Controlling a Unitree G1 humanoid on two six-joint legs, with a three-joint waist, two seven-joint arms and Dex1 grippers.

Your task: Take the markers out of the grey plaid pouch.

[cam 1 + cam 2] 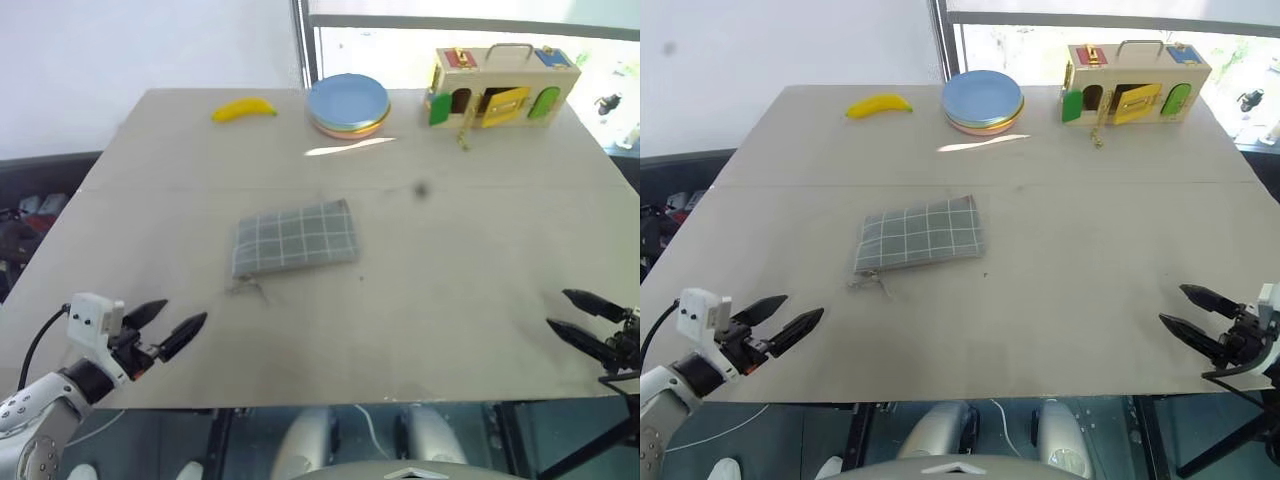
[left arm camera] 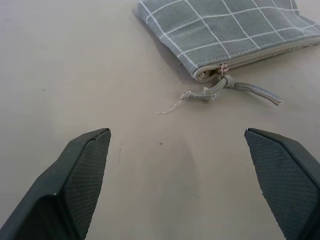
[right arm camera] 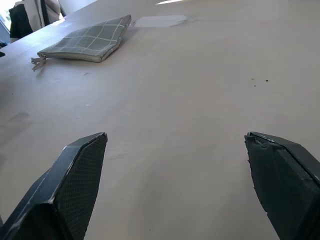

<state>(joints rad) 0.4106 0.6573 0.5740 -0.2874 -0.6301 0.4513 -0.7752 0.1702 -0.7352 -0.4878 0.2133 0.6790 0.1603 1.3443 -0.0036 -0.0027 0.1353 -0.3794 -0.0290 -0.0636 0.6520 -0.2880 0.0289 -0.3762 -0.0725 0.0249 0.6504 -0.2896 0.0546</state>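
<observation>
Pouch flat mid-table, zipped, so markers hidden inside. Left gripper nearer its zip pull; right gripper well apart; both spread, empty.

A flat grey plaid fabric pouch lies at the centre of a pale rectangular tabletop, its knotted zipper cord trailing toward seven o'clock. At eleven o'clock rests a yellow banana; at twelve, a stack of round plates; at one o'clock, along the far edge, stands a wooden latch box with a handle.
</observation>
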